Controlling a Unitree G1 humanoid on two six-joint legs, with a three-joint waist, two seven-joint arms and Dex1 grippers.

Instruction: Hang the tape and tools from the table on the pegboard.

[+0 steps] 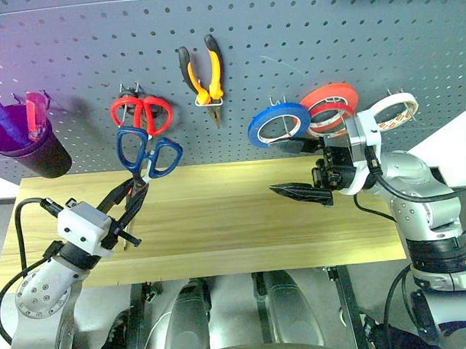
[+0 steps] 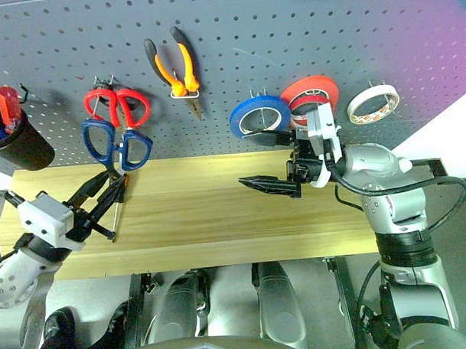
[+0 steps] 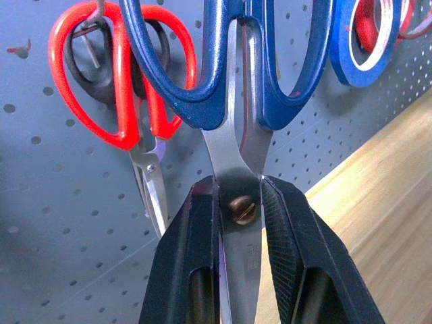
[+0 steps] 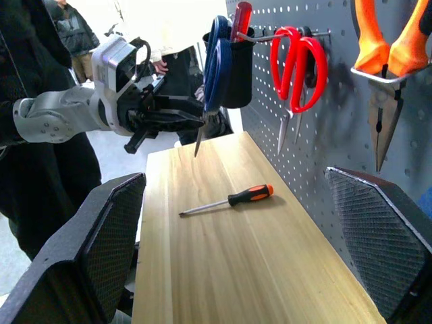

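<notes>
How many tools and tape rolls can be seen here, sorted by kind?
Scissors: 3, blue scissors in the left end effector, red scissors and black scissors on the pegboard
Pliers: 1, orange pliers
Screwdrivers: 1, orange-and-black screwdriver on the table
Tape rolls: 4, blue roll, two red-orange rolls, whitish tape
Total: 9
</notes>
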